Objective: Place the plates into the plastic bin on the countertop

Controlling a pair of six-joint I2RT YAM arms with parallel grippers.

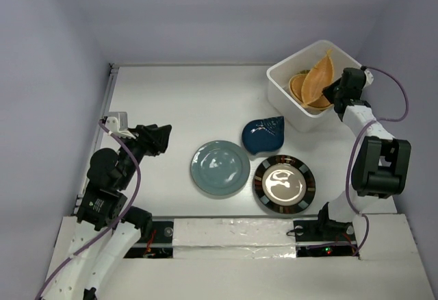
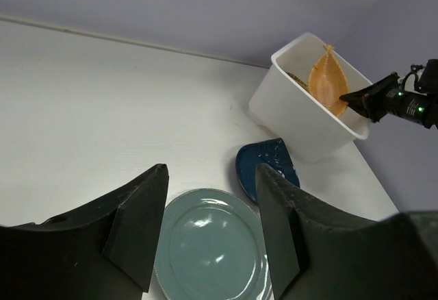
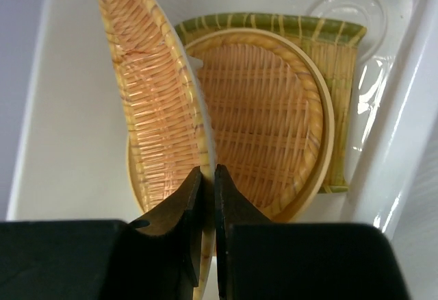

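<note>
The white plastic bin (image 1: 278, 88) stands at the far right of the countertop (image 1: 171, 101). My right gripper (image 3: 207, 173) is shut on the edge of the orange leaf-shaped plate (image 3: 150, 88), holding it tilted on edge inside the bin (image 3: 68, 108), over the orange woven round plate (image 3: 267, 115) and the green-yellow ribbed rectangle (image 3: 335, 60). On the countertop lie the grey-blue round plate (image 1: 220, 168), the dark-blue leaf-shaped plate (image 1: 263, 134) and the black-rimmed white-centred plate (image 1: 284, 183). My left gripper (image 2: 211, 177) is open and empty, left of the grey-blue plate (image 2: 209, 245).
A metal rail (image 1: 109, 94) runs along the countertop's left edge. Grey walls close in the back and both sides. The right arm (image 1: 373, 163) stands between the bin and the near edge.
</note>
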